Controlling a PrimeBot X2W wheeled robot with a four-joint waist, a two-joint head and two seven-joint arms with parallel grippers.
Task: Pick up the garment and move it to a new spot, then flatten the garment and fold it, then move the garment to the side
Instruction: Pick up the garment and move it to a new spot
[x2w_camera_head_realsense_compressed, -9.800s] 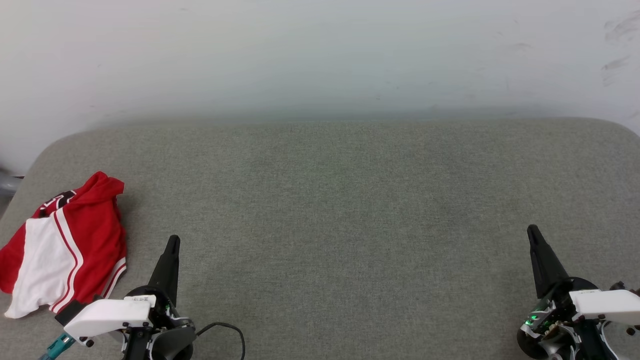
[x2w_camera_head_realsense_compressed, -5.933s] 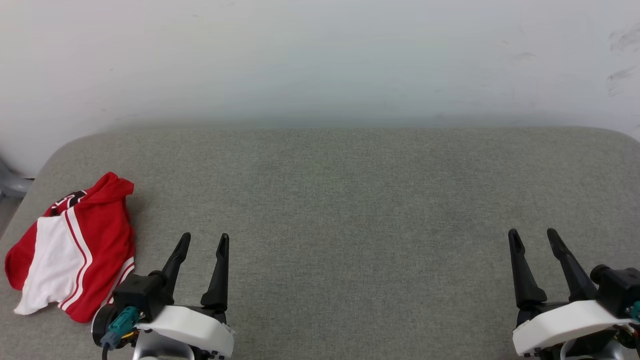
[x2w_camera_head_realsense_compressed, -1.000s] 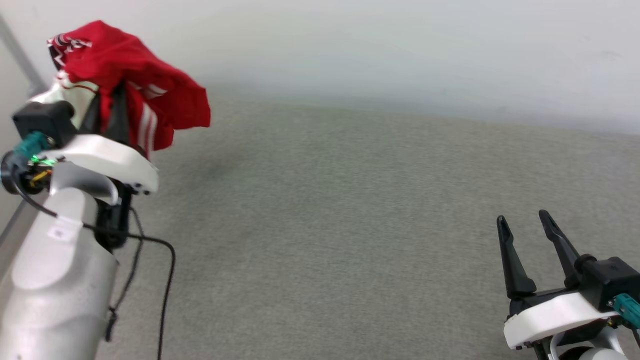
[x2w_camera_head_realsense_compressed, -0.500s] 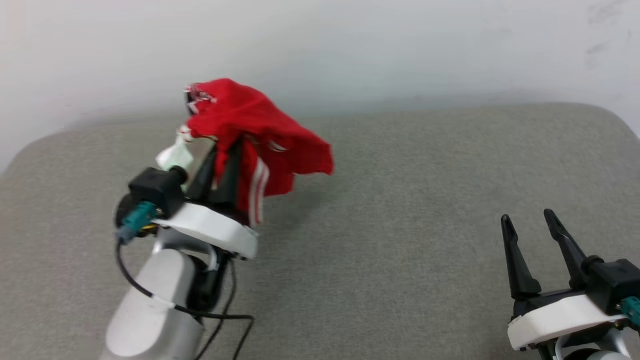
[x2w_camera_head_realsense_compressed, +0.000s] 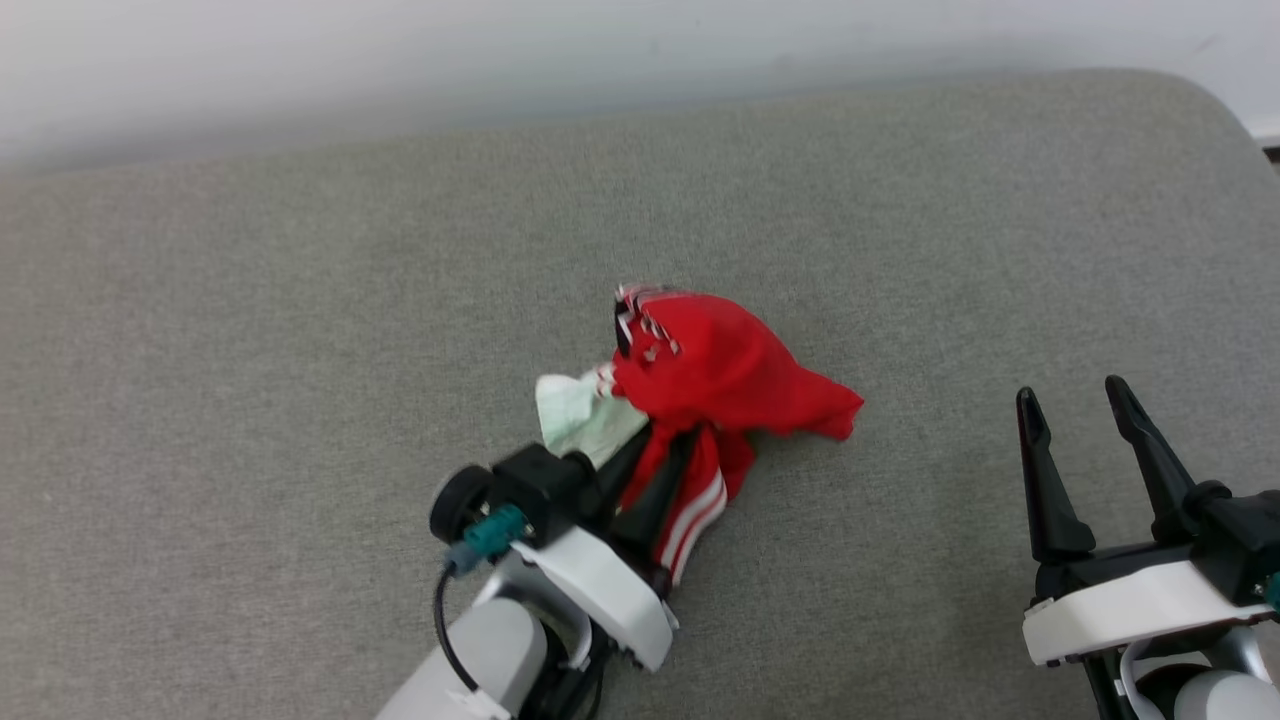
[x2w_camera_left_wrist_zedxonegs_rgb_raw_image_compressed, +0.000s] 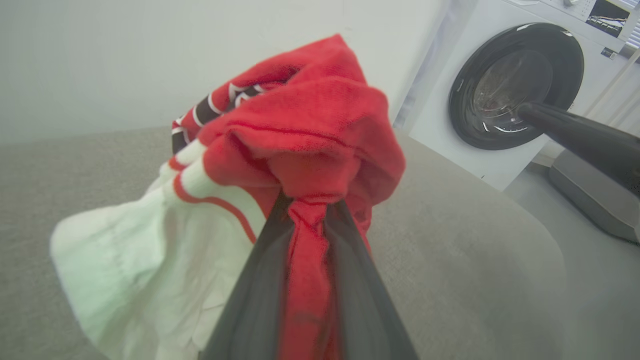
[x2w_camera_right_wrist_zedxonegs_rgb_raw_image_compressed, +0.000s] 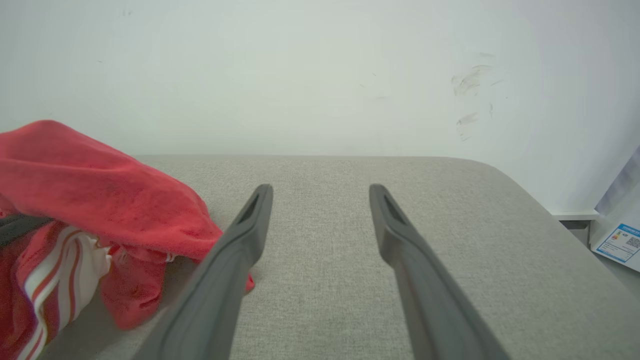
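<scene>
The garment, red with a white sleeve and striped trim, hangs bunched over my left gripper above the middle of the grey cushion. In the left wrist view the left gripper is shut on a red fold of the garment, and the white sleeve droops to the left. The lowest folds hang close to the cushion; whether they touch it I cannot tell. My right gripper stands open and empty to the right of the garment. In the right wrist view it has the garment on its left.
A white wall runs behind the cushion. The cushion's rounded right corner drops off to the floor. A white washing machine with a dark round door stands past that edge. A black cable trails from my left wrist.
My left arm has carried the garment from the far left to above the middle of the cushion. The head camera has tilted down. The right gripper has opened and turned.
</scene>
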